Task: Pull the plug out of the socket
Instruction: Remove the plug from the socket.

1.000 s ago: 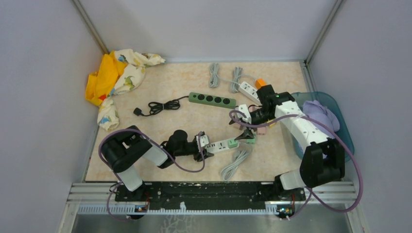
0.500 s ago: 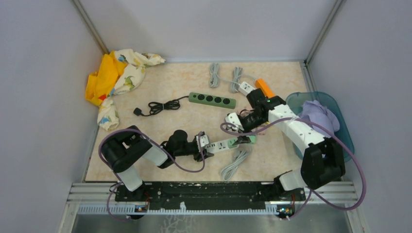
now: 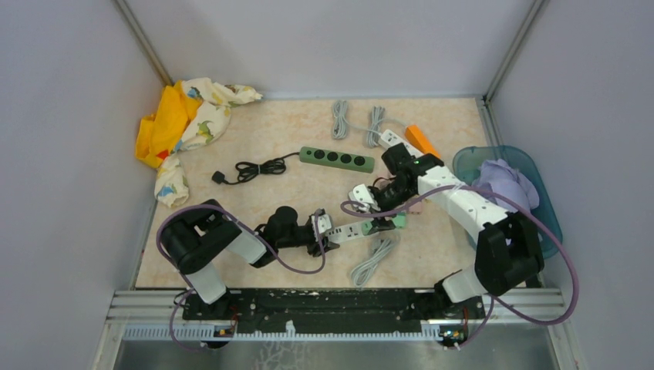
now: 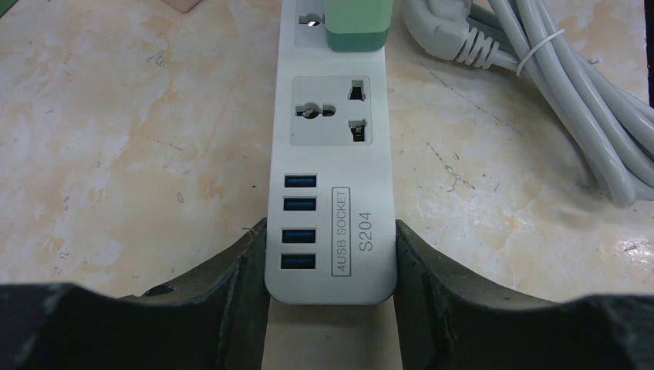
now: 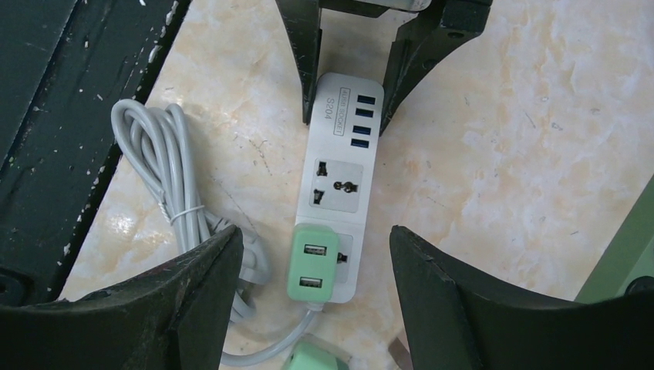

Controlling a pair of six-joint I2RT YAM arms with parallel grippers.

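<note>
A white power strip (image 3: 352, 230) marked "4USB SOCKET S204" lies on the table. A mint green plug (image 5: 315, 262) with two USB ports sits in its end socket; it also shows in the left wrist view (image 4: 357, 26). My left gripper (image 4: 330, 254) is shut on the strip's USB end (image 4: 332, 231). My right gripper (image 5: 316, 254) is open above the green plug, one finger on each side, not touching it. In the top view the right gripper (image 3: 379, 210) hovers over the strip's right end and the left gripper (image 3: 322, 231) holds its left end.
The strip's grey bundled cord (image 3: 372, 257) lies just in front. A green power strip (image 3: 336, 158) with a black cord (image 3: 251, 169), a second green adapter (image 5: 312, 359), a white strip (image 3: 393, 140), an orange block (image 3: 422, 139), cloths (image 3: 181, 123) and a blue tub (image 3: 532, 193) surround the spot.
My right arm has swung left and down toward the white strip's plugged end, and now hovers over the green plug. The left arm and the strip have stayed put.
</note>
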